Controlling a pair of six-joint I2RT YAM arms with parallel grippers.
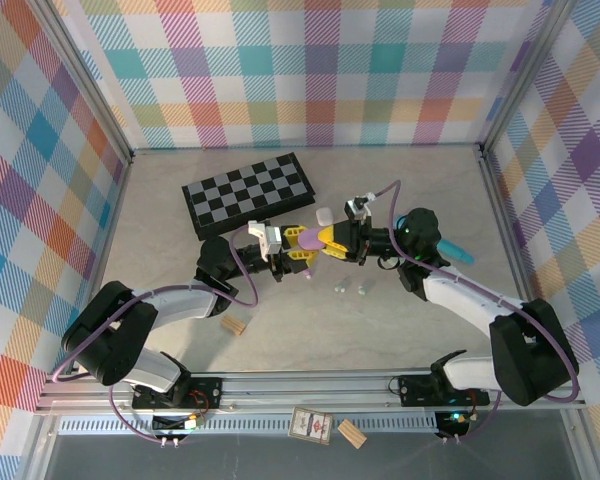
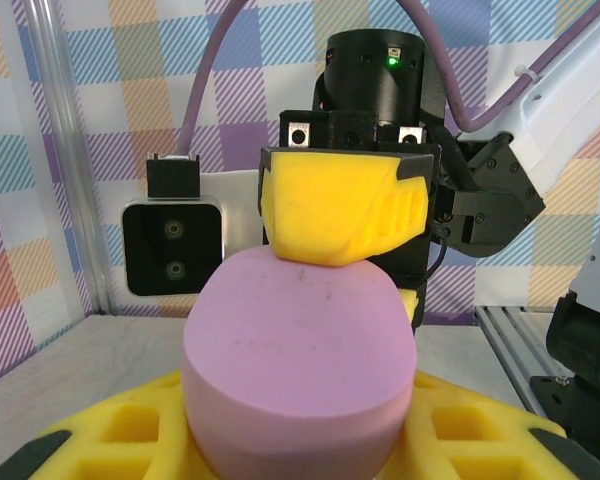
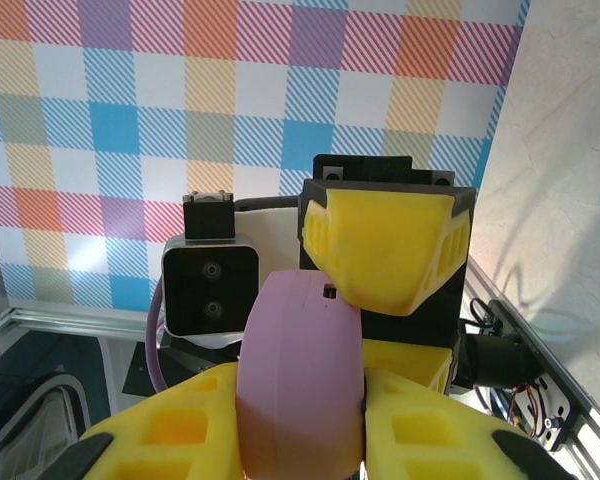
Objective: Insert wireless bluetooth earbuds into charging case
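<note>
The worktop (image 1: 420, 190) is mostly bare. A chessboard (image 1: 248, 192) lies toward the back left, out of the way, so the middle is free for the arms to meet.

They meet there, raised above the surface. The right hand (image 3: 300, 400) is clamped on the purple case (image 2: 298, 360) across its thin dimension, and its own camera sees the case edge-on between the yellow fingers. The left hand (image 2: 300, 405) takes the same case from the opposite side and across its broad face. Its fingers sit against both flanks but are still closing, so it is not gripping yet. Each wrist view shows the other hand's yellow finger at the far rim of the case.

The coming two-handed hold probably has one purpose — a smooth pebble of a case will not open under one hand, so one steadies the body while the other works the lid. No seam has parted in either wrist view, so the case looks closed.

A tan block (image 1: 236, 325) rests near the left arm and plays no part.

The earbuds (image 1: 340, 290) — two tiny pale specks — lie on the worktop just in front of the joined hands, apart from the case and untouched. Nothing can go in until the lid is up, so the task appears to be at an early stage.
</note>
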